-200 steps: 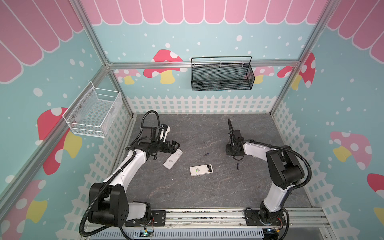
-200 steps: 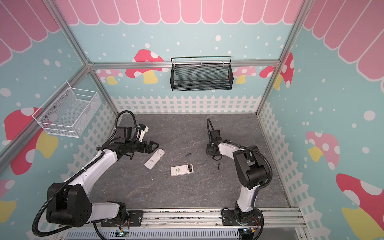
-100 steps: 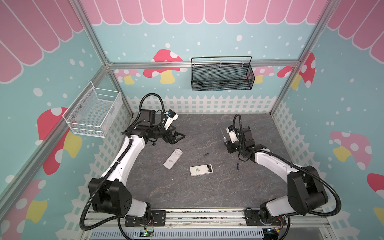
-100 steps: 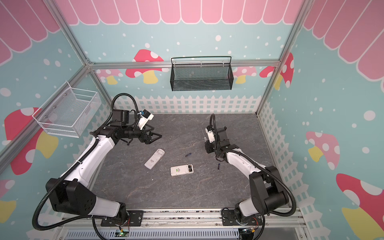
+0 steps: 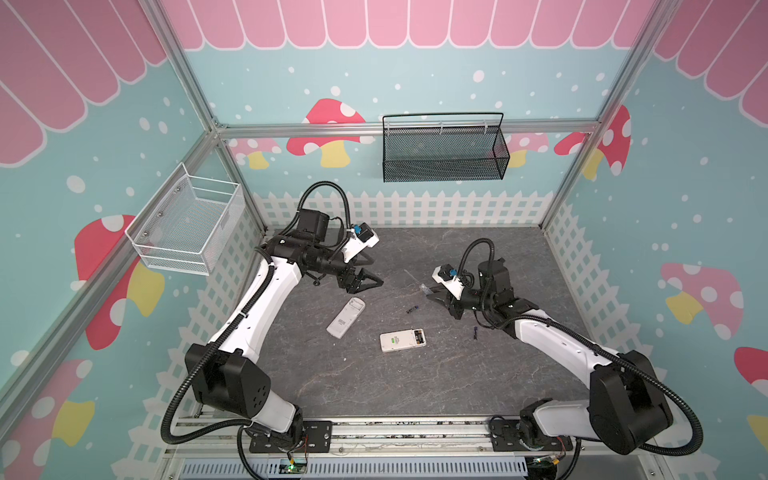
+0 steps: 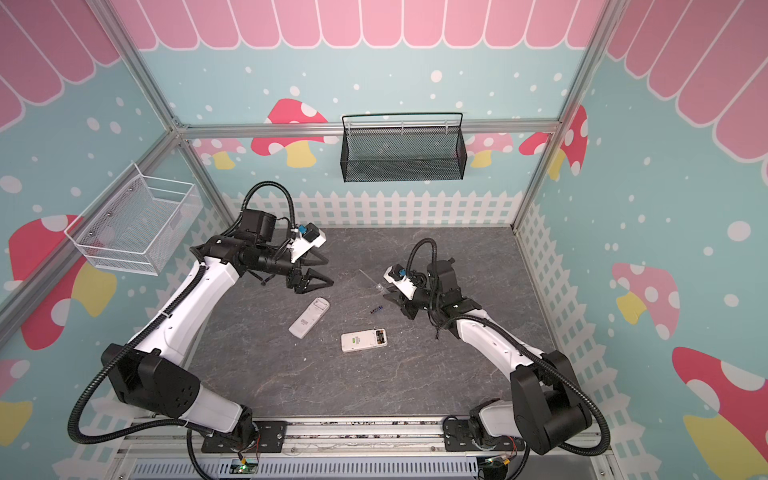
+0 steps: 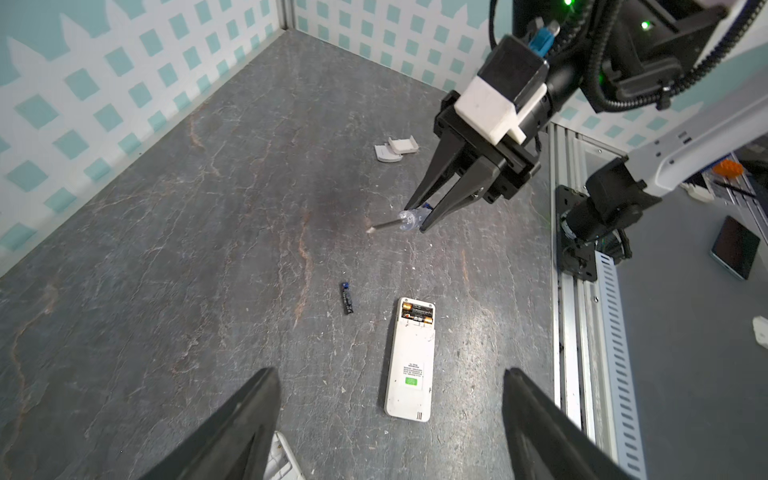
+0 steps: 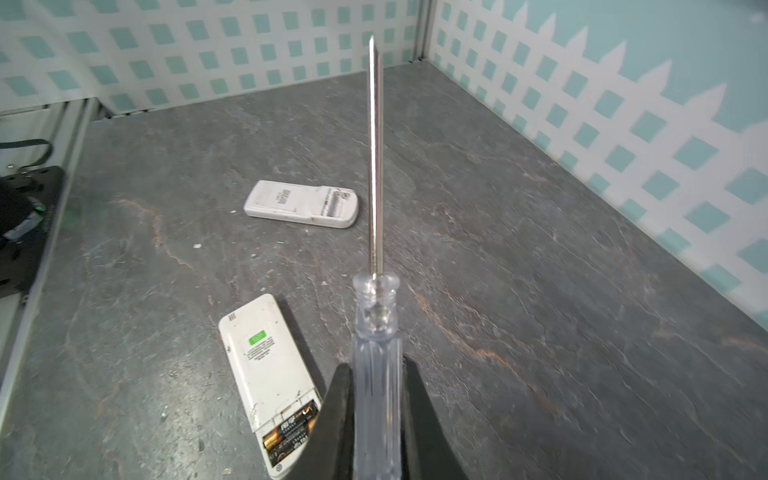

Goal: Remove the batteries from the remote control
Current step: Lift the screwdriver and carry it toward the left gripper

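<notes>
A white remote control [image 5: 402,340] [image 6: 364,340] lies face down mid-table, its compartment open, with two black, gold-ended batteries [image 7: 417,312] [image 8: 291,432] inside. A second white remote [image 5: 345,317] [image 8: 301,204] lies to its left with an empty bay. One dark blue battery [image 5: 412,309] [image 7: 347,297] lies loose between the grippers, another [image 5: 475,332] by the right arm. My left gripper [image 5: 376,279] [image 7: 390,372] hovers open and empty above the second remote. My right gripper [image 5: 428,291] [image 8: 376,370] is shut on a clear-handled screwdriver [image 8: 376,166] [image 7: 388,224].
Two small white battery covers [image 7: 395,149] lie on the dark slate table [image 5: 374,386] behind the right gripper. A black mesh basket [image 5: 444,153] hangs on the back wall and a white wire basket [image 5: 187,224] on the left wall. A metal rail [image 5: 374,432] runs along the front edge.
Both arms have risen and unfolded. The left gripper moved right from beside the second remote, its jaws narrowing slightly. The right gripper moved left toward the middle, still holding the screwdriver.
</notes>
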Tool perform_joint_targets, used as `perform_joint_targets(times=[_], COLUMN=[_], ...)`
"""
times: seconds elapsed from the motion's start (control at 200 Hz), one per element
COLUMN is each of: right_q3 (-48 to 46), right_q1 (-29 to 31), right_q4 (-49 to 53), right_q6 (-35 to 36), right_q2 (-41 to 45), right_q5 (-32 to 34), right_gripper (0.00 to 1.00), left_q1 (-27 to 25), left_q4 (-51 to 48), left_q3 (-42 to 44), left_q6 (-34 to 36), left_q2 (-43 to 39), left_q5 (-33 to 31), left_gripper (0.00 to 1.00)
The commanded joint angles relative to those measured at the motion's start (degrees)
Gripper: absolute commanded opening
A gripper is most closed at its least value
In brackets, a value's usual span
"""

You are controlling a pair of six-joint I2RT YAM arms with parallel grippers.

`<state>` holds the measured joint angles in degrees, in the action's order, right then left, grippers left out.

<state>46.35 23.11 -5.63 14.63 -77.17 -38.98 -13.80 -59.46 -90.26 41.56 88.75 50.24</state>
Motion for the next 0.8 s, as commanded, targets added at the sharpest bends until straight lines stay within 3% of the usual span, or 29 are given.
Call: perform_joint_targets(times=[0.0, 0.25, 0.41, 0.796], right_q3=[1.1, 3.1, 4.7, 5.0], right_q1=[0.5, 0.8, 1.6, 4.0], right_q4=[-0.8, 3.0, 4.9, 3.2], right_q6=[4.4, 6.1, 5.6, 3.5], right_q2=[0.6, -2.2, -4.6, -7.6], right_q5=[-10.5, -17.6, -20.3, -20.1], right_gripper=[0.0, 0.0, 0.0, 0.0], left_q1=[-1.4, -3.2, -5.6, -9.4], left_q4=[-7.4, -10.7, -11.2, -11.4], left_q3=[-2.5, -3.7, -3.6, -4.5], left_q6=[10.0, 16.0, 17.1, 17.7], left_q2=[1.4, 2.0, 2.3, 4.1], left_q5=[1.4, 0.7, -3.1, -5.5], left_gripper=[0.81, 0.71, 0.65, 0.31])
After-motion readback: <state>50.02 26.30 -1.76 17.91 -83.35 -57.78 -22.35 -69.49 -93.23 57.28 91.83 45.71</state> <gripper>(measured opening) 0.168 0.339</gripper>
